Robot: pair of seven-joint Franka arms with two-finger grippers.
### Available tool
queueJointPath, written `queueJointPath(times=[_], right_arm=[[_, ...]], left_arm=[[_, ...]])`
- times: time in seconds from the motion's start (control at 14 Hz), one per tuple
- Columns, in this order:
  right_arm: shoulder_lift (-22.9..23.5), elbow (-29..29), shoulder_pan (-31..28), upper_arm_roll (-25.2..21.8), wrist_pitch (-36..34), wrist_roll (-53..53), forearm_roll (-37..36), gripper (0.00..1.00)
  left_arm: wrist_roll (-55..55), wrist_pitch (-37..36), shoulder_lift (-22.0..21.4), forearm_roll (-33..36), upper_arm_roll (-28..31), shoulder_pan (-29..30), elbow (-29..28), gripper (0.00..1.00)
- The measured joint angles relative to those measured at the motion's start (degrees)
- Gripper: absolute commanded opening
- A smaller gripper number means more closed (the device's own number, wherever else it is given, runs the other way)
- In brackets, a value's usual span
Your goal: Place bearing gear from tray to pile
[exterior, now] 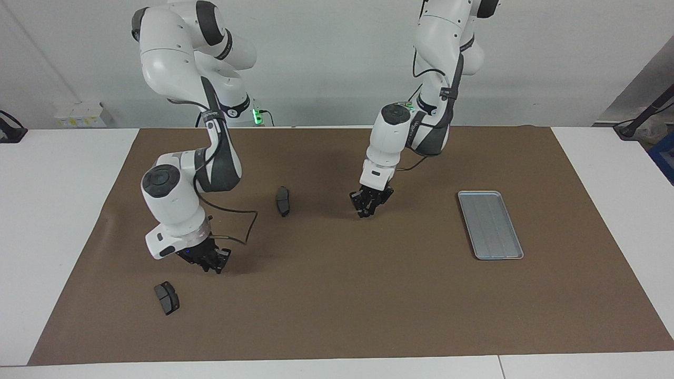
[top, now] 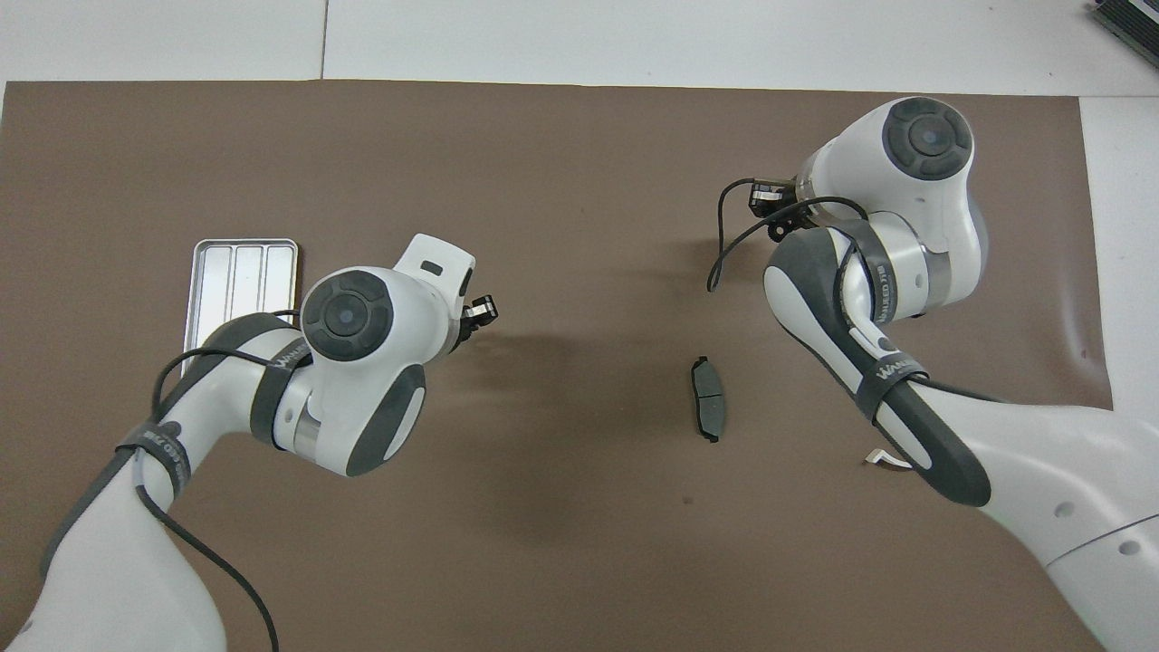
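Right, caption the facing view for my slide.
Both arms over the brown mat, empty tray toward the left arm's end.

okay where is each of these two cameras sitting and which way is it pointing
Facing view: high across the table, facing the robots; both arms show, left gripper and right gripper over the brown mat.
Overhead view: high above the robots' end, looking steeply down; arms enter from the bottom.
Shared: tray, middle brake pad.
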Motion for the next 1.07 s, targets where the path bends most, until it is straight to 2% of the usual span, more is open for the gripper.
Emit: queueJointPath(times=[0.07,0.14,0.29,0.36,0.5,0.64,0.86,1.07], right_arm=[[0.3,0.0,-0.8,0.0,0.2,-1.2,0.2,0.00],[0.5,-0.2,-1.3,0.0,0.3,-1.8,0.3,0.13],[0.8,-0.5,-1.4,0.1,0.6,-1.9,0.3,0.79],[0.9,-0.5,-1.4,0.2,0.6,-2.1,0.3,1.00],[0.8,-0.5,-1.3,0.3,0.9,-3.6,0.3,1.00],[0.6,-0.3,-1.2,0.5,1.2,-4.7,0.3,1.00],[-1.1,-0.3,0.5,0.9,1.2,-4.8,0.3,1.00],[-2.6,-0.3,4.0,1.0,1.2,-4.0,0.3,1.00]], left_arm=[[-0.6,0.8,0.4,0.0,0.0,-0.6,0.0,0.95],[-0.9,1.2,0.6,0.0,0.1,-0.9,0.0,1.00],[-1.0,1.3,0.6,0.0,0.2,-1.0,0.3,1.00],[-1.0,1.3,0.6,0.0,0.6,-0.9,1.0,1.00],[-1.0,-0.5,0.6,0.0,1.3,1.0,3.6,1.00],[2.1,-7.8,0.2,0.0,1.5,6.3,8.5,1.00],[13.1,-20.5,-0.7,-2.3,1.3,15.7,16.1,1.00],[27.6,-28.0,-1.8,-7.1,1.4,22.3,18.5,1.00]])
